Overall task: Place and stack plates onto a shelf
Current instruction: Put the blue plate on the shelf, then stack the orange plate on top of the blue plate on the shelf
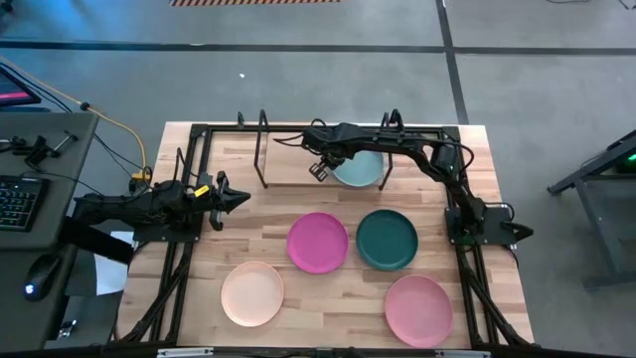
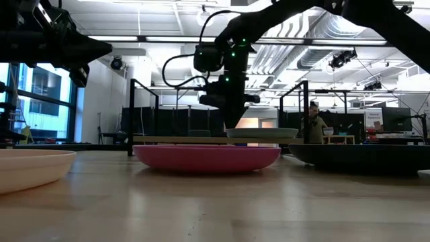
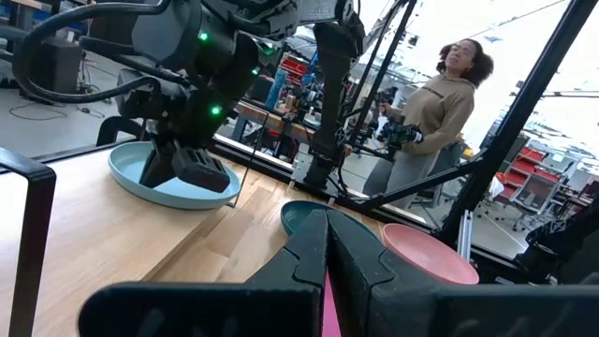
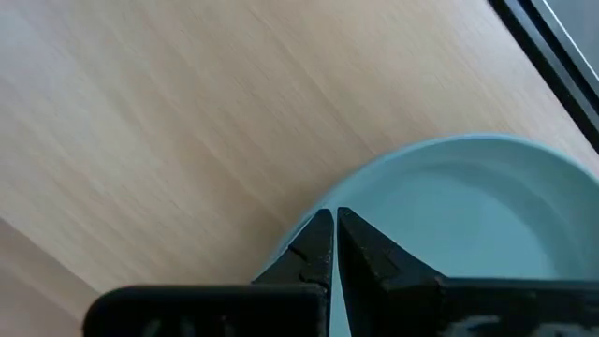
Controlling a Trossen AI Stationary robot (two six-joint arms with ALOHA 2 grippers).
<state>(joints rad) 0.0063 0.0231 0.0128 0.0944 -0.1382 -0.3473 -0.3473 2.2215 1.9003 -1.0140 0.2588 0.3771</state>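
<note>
Now: right hand (image 4: 332, 220) pinching teal plate (image 1: 360, 171) rim | plate flat on shelf (image 1: 288, 164)

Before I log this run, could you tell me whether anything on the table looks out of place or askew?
Nothing stands out. The pale teal plate sits flat on the shelf under the right gripper; the other plates lie flat and apart on the table.

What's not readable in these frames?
- High view: part of the pale teal plate on the shelf sits under the right arm.
- Right wrist view: right tool fingertips cover the plate rim; grip unclear.
- Low view: dark green plate only silhouetted, cut at the edge.
</note>
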